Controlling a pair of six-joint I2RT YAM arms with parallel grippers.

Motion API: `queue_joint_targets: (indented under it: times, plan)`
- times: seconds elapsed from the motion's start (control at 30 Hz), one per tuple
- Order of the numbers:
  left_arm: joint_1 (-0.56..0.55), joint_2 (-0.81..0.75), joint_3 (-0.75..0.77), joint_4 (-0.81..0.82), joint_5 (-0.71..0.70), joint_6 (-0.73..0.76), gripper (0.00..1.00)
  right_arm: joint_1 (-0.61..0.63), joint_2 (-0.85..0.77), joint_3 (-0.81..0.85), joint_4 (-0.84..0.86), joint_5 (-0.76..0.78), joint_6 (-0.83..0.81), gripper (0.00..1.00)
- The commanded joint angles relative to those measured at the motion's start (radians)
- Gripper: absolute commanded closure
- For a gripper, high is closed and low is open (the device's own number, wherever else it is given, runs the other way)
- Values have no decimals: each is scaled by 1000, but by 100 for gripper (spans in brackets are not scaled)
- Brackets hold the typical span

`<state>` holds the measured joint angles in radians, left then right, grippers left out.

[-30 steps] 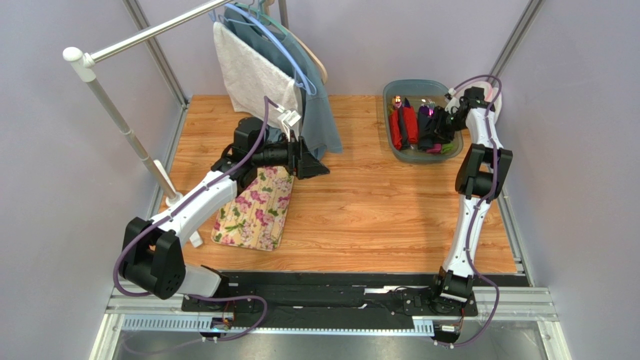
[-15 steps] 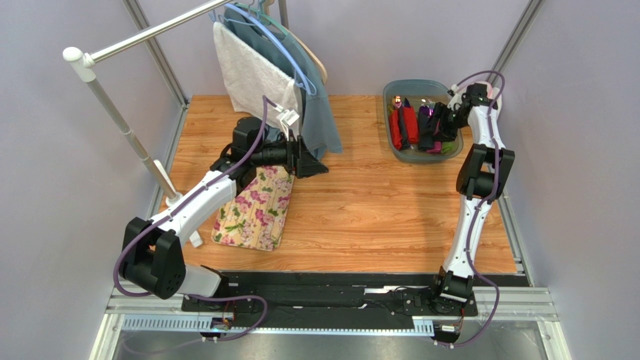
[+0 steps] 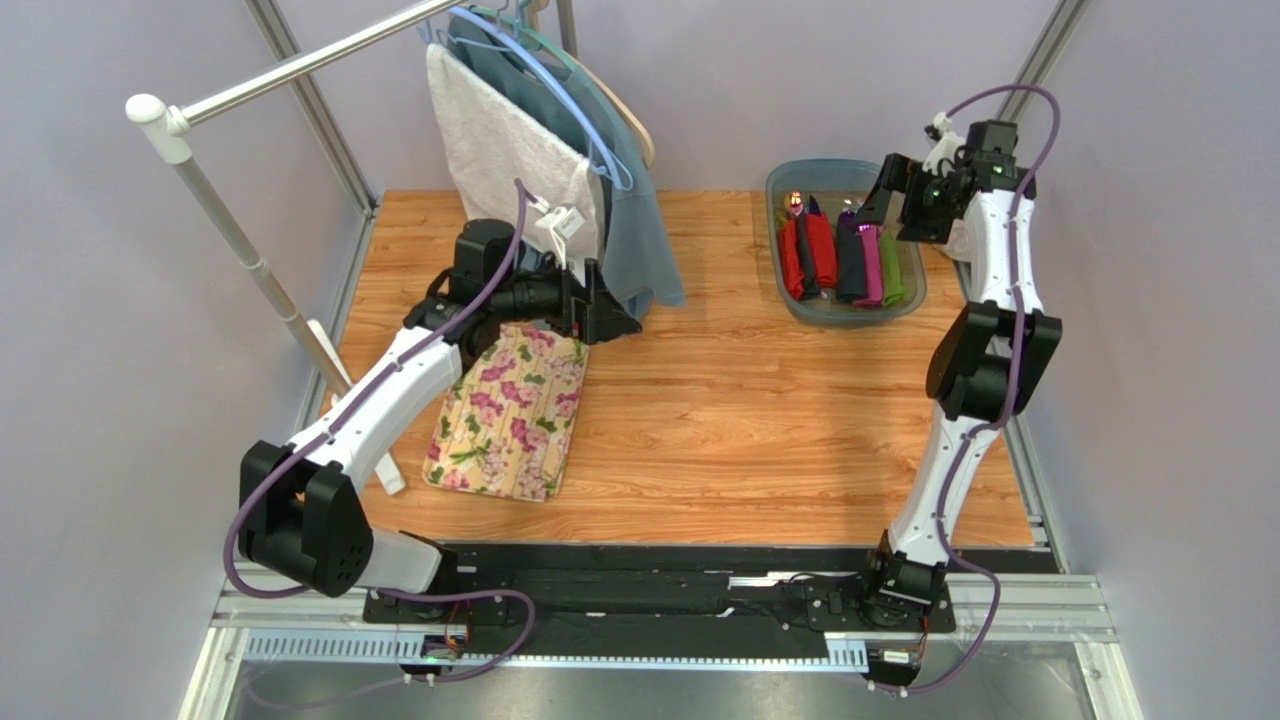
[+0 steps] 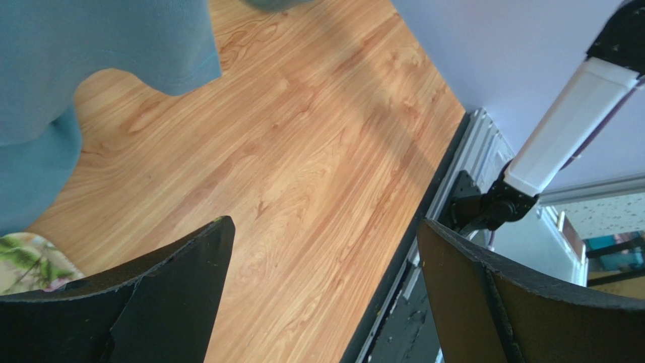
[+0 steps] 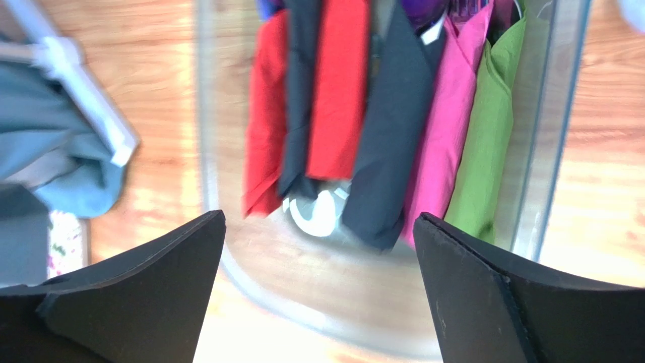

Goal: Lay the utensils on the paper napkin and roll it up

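Toward 10 o'clock on the wooden table (image 3: 721,405), we find a clothes rail (image 3: 286,68) carrying a white towel (image 3: 489,143) and a blue garment (image 3: 639,225) on hangers. The left gripper (image 4: 324,227) hovers beside the garment's hem and points toward 3 o'clock. Its jaws are spread wide with nothing between them. Under the left arm, at 9 o'clock, a floral mat (image 3: 511,413) lies flat.

At 1 o'clock we find a translucent bin (image 3: 824,165) holding rolls packed side by side. From left to right they are:
- a red roll (image 5: 265,113)
- a thin dark roll (image 5: 299,98)
- a second red roll (image 5: 341,83)
- the paper napkin (image 5: 390,128), rolled up and dark navy
- a pink roll (image 5: 447,121)
- a green roll (image 5: 488,144)

A small white round object (image 5: 318,212) lies at the near ends of the rolls. We cannot make out the utensils as separate pieces.

The right gripper (image 5: 319,218) hangs above the bin, clear of its contents. Its jaws are fully parted and hold nothing.
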<state>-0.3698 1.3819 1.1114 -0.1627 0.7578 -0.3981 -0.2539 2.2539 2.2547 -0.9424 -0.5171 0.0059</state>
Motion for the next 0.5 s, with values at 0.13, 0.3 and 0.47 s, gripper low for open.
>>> queue_joint_targets:
  times: [0.13,0.3,0.47]
  plan:
    - [11,-61,238,-484,-124,241,1,65,-355,-237,7,-29,-63,0]
    - [45,-135,254,-642,-196,294,1,131,-595,-444,-13,-15,-109,0]
    - [46,-188,246,-799,-336,357,1,169,-801,-737,-32,5,-178,0]
